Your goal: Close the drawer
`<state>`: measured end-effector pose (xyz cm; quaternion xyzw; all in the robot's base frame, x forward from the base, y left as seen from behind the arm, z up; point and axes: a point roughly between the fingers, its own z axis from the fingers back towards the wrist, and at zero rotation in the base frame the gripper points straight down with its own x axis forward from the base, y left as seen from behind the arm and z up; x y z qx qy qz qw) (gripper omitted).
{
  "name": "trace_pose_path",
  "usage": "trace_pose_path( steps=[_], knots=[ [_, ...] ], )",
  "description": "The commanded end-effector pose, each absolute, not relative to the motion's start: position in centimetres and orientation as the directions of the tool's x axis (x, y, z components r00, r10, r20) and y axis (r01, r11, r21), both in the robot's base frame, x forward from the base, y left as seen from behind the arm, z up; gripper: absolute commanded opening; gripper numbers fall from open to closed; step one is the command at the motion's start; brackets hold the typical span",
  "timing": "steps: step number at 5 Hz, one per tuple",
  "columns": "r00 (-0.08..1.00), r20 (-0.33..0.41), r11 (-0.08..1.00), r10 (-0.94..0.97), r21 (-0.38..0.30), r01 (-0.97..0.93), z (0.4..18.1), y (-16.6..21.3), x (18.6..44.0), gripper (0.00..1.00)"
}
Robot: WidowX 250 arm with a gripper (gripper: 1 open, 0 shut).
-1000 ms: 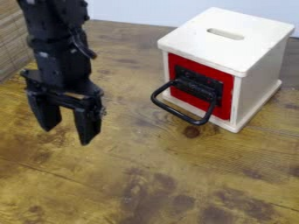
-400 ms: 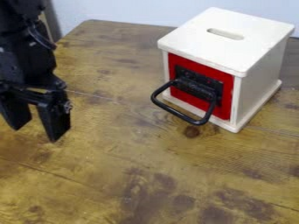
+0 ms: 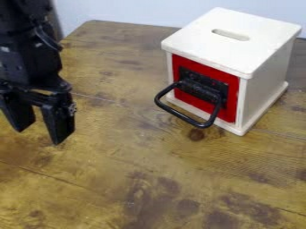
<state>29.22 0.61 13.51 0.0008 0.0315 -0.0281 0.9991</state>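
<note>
While well apart from the drawer [image 3: 206, 86], jaws wide open

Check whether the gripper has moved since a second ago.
Yes: the gripper has shifted left in the view, away from the cream box and closer to the picture's left edge.

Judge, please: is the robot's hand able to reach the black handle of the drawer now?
Probably yes: between the hand and the handle I see only bare table.
</note>
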Motion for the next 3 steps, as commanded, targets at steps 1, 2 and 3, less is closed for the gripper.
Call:
trace_pose_path(
  steps=[1,2,3],
  knots=[
    [0.996,-0.021,0.996,-0.092,0.012,0.092,14.8,-0.2,30.2,1.00],
    [0.994,-0.029,0.994,-0.105,0.017,0.105,14.6,-0.6,30.4,1.00],
    [0.995,-0.026,0.996,-0.091,0.021,0.092,15.1,-1.3,31.2,1.00]
  ],
)
